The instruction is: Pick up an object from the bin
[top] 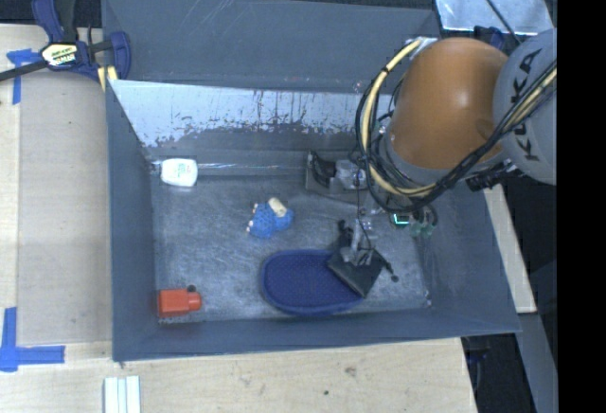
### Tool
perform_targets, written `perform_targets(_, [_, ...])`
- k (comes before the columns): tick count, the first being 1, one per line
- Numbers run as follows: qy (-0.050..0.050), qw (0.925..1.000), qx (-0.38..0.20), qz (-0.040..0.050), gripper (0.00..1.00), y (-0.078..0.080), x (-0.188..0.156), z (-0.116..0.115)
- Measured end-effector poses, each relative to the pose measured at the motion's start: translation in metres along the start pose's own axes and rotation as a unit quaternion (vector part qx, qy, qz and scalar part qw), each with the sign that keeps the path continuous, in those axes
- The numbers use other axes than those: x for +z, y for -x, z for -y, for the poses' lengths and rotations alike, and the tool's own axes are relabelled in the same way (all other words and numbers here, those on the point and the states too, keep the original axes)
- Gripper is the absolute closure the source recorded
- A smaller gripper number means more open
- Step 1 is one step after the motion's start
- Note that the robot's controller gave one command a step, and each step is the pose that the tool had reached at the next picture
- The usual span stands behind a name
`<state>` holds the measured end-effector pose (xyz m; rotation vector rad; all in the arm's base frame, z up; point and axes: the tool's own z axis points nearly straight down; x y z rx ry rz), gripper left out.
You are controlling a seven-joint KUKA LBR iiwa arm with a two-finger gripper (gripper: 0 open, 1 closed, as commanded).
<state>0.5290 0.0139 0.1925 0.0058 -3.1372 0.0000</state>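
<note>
Orange-brown domed wrist cover [445, 108] tops my arm; tool [358, 258] hangs over right end of dark blue oval pad [301, 283]; apart or together, I cannot tell.

The gripper [358, 258] sits at the flat pad's [301, 286] right end, a block [177, 302] well to its left.

The grey bin [123, 212] holds four loose things, one of each kind. There is one small white rounded piece [180, 172] in the far left corner, one crumpled blue scrap [268, 222] with a cream bit on it near the middle, one red-orange block [176, 302] with a black end in the near left corner, and one dark blue oval pad [301, 284] by the near edge.
</note>
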Motion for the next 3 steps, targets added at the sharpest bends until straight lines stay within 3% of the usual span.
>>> perform_targets(1, [0.000, 0.9988, 0.049, -0.0008, 0.00, -0.038, 0.103, 0.042])
perform_targets(2, [0.000, 0.9989, 0.048, 0.0040, 1.00, -0.035, 0.098, 0.041])
perform_targets(3, [-0.001, 0.9995, 0.032, 0.0083, 1.00, -0.006, -0.056, 0.056])
